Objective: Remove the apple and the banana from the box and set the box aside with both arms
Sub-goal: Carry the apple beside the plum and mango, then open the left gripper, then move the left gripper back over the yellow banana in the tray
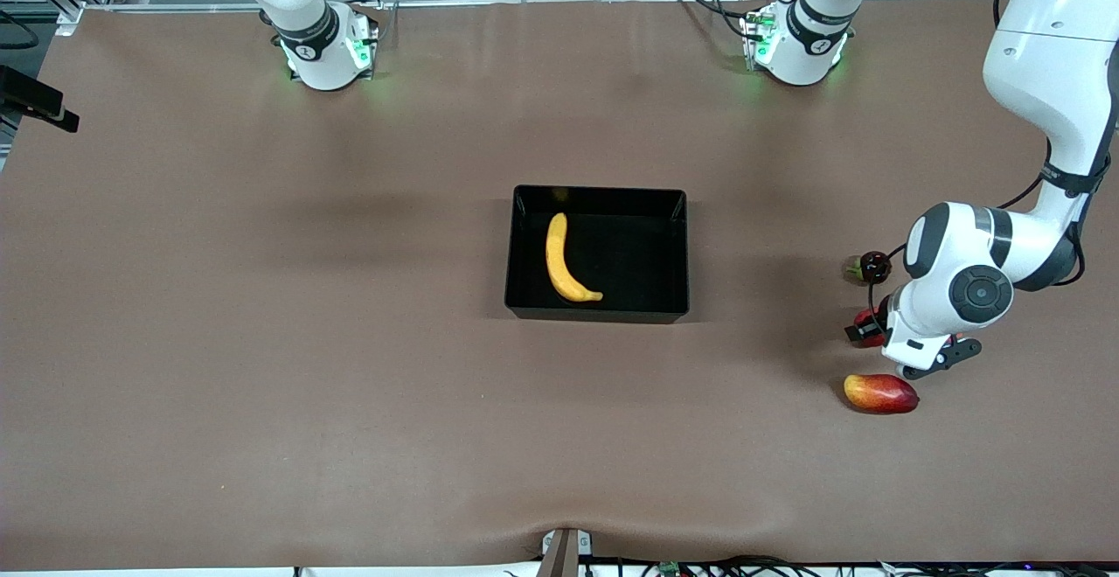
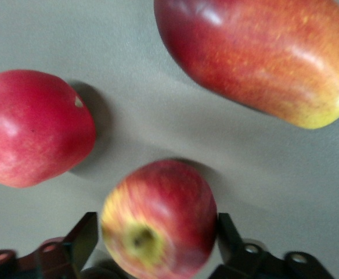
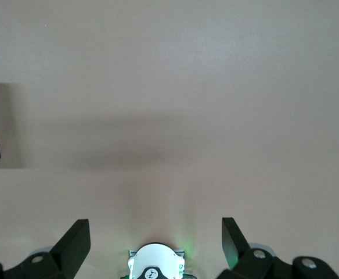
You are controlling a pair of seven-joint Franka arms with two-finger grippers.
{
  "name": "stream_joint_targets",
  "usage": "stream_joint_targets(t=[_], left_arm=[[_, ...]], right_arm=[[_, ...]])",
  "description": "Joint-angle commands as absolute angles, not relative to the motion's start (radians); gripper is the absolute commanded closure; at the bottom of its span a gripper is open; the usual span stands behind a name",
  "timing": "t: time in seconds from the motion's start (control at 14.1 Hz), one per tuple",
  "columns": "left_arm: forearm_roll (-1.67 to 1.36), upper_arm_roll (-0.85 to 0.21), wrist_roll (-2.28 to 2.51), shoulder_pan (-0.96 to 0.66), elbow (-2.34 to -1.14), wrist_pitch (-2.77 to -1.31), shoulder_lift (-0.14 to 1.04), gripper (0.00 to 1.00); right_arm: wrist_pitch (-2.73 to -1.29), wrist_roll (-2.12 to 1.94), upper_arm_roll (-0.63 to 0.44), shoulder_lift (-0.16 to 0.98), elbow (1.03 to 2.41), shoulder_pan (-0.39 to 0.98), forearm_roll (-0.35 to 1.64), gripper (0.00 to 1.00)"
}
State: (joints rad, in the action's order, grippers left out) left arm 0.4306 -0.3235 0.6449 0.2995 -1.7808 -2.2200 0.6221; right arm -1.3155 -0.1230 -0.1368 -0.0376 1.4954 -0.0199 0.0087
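Mango (image 1: 880, 393), oval, red and yellow, lies nearest the front camera, toward the left arm's end of the table (image 1: 262, 385), roughly 4 o'clock from the box. Just above it in the front view is the left gripper (image 1: 879, 332), down low at the table, mostly hidden under the arm's own white wrist. In the left wrist view the left gripper (image 2: 158, 238) has its two black fingers (image 2: 82, 238) spread wide on either side of the apple (image 2: 159, 220), small, red with yellow streaks, stem dimple facing the camera. The fingers straddle the apple; a thin gap shows at each side, so no firm grip on it. In the front view only a red sliver of the apple (image 1: 867, 319) shows at the gripper.

The mango (image 2: 256, 55) and a plain red round fruit (image 2: 33, 128) both lie near the apple, none touching. In the front view that fruit (image 1: 867, 267) sits about 3 o'clock from the gripper, mostly hidden by the arm.

Box (image 1: 597, 253), glossy black shallow tray, sits mid-table. Banana (image 1: 564, 260) lies inside it, in the half toward the right arm's end, curved, long axis running 12 to 5 o'clock.

Right arm waits, its base (image 1: 325, 44) and gripper in the front view. Right gripper (image 3: 155, 241) hangs over bare table with its fingers spread wide, holding nothing.
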Motion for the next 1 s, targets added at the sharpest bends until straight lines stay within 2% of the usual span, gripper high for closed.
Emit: stream_joint_targets(t=[0.0, 0.07, 0.21, 0.43, 0.71, 0.92], left_arm=[[0.453, -0.342, 0.644, 0.301, -1.770, -2.212, 0.547, 0.00], [0.440, -0.347, 0.644, 0.295, -1.764, -2.201, 0.507, 0.00], [0.434, -0.424, 0.647, 0.298, -1.717, -2.116, 0.459, 0.00], [0.402, -0.576, 0.658, 0.295, -1.596, -1.897, 0.446, 0.00], [0.364, -0.753, 0.791, 0.238, -1.575, -1.876, 0.465, 0.00], [0.377, -0.749, 0.972, 0.033, -1.527, -1.885, 0.544, 0.00]], right_arm=[[-1.312, -0.120, -0.126, -0.038, 1.494, -0.038, 0.025, 0.00], [-1.312, -0.120, -0.126, -0.038, 1.494, -0.038, 0.025, 0.00], [-1.312, -0.120, -0.126, -0.038, 1.494, -0.038, 0.025, 0.00], [-1.312, -0.120, -0.126, -0.038, 1.494, -0.038, 0.025, 0.00], [-1.312, -0.120, -0.126, -0.038, 1.494, -0.038, 0.025, 0.00], [-1.312, -0.120, -0.126, -0.038, 1.494, -0.040, 0.025, 0.00]])
